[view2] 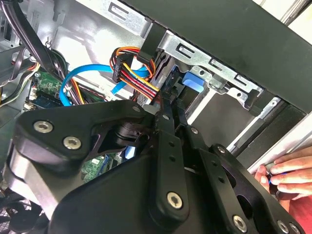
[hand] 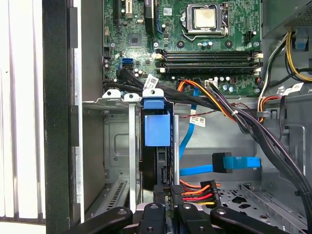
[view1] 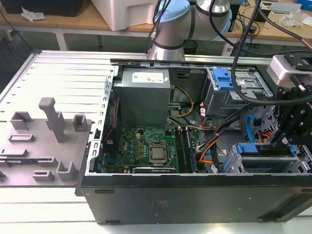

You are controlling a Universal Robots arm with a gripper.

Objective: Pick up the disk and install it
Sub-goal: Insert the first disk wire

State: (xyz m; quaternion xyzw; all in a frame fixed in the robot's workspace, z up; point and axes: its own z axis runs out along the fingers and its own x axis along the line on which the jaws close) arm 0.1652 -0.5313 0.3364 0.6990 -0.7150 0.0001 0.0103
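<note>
Reaching into the case at the exterior view's right, we held our gripper narrowed on the disk, upright in its bay, judging it stiff, fairly heavy and best gripped by its blue rail.

The arm has silver tubes and light blue joint caps, with black cables hanging along it. Near the wrist sits a white-grey box with a black plug. The gripper is matte black, made of flat linked bars held by silver screws. A person's hand shows bare fingers.
</note>
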